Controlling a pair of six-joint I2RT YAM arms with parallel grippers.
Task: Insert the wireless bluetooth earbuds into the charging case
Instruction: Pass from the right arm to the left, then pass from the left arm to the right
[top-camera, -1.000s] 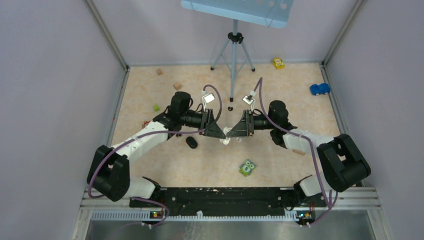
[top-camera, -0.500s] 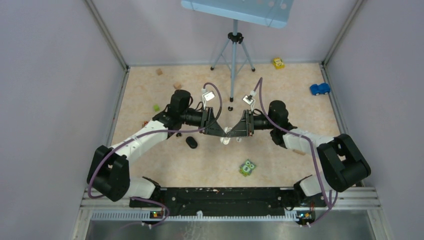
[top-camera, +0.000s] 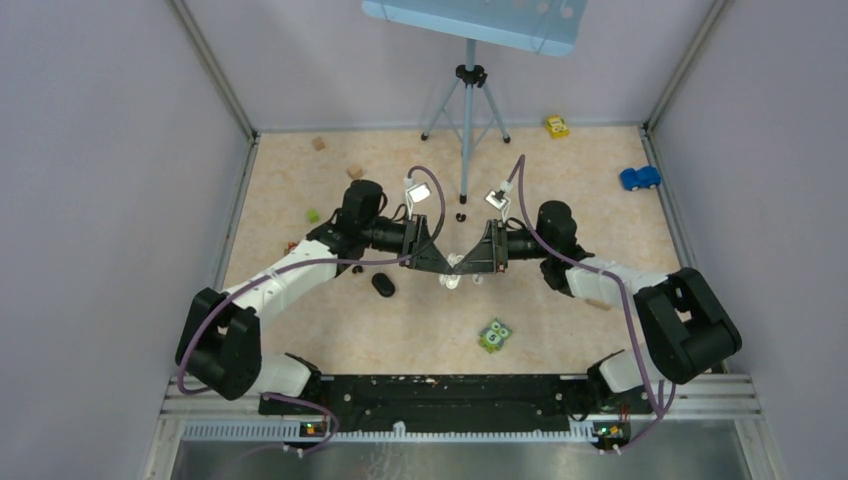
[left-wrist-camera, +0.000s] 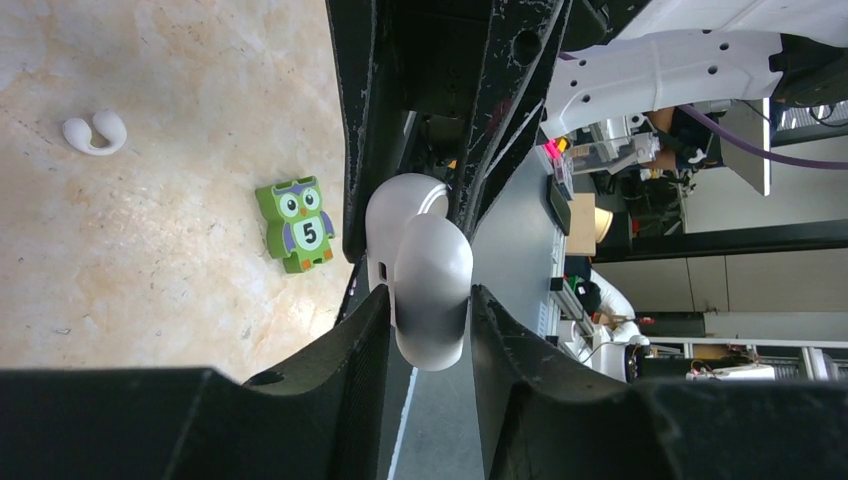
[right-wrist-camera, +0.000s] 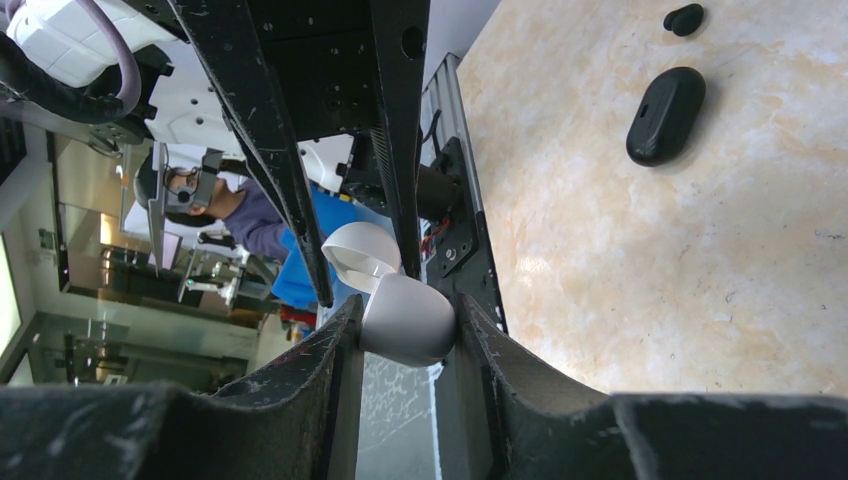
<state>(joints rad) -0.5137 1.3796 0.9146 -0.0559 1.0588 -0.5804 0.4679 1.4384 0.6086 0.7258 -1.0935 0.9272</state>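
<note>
Both grippers hold a white charging case (top-camera: 456, 263) in the air over the middle of the table. My left gripper (left-wrist-camera: 428, 300) is shut on one rounded half of the white charging case (left-wrist-camera: 432, 270). My right gripper (right-wrist-camera: 408, 308) is shut on the other half of the case (right-wrist-camera: 405, 325), and the lid part (right-wrist-camera: 358, 255) stands wide open. One white earbud (left-wrist-camera: 95, 133) lies on the table below, just right of the case in the top view (top-camera: 451, 283). A black case (right-wrist-camera: 665, 115) and a black earbud (right-wrist-camera: 683, 18) lie to the left.
A green owl block (top-camera: 494, 335) lies near the front. A tripod (top-camera: 467, 110) stands at the back middle. One small black bud sits by its foot. Wooden cubes (top-camera: 355, 172), a green cube (top-camera: 313, 215), a blue car (top-camera: 639, 178) and a yellow car (top-camera: 556, 126) lie around.
The left wrist has rolled slightly and edged towards the right gripper. The case stays held between both grippers.
</note>
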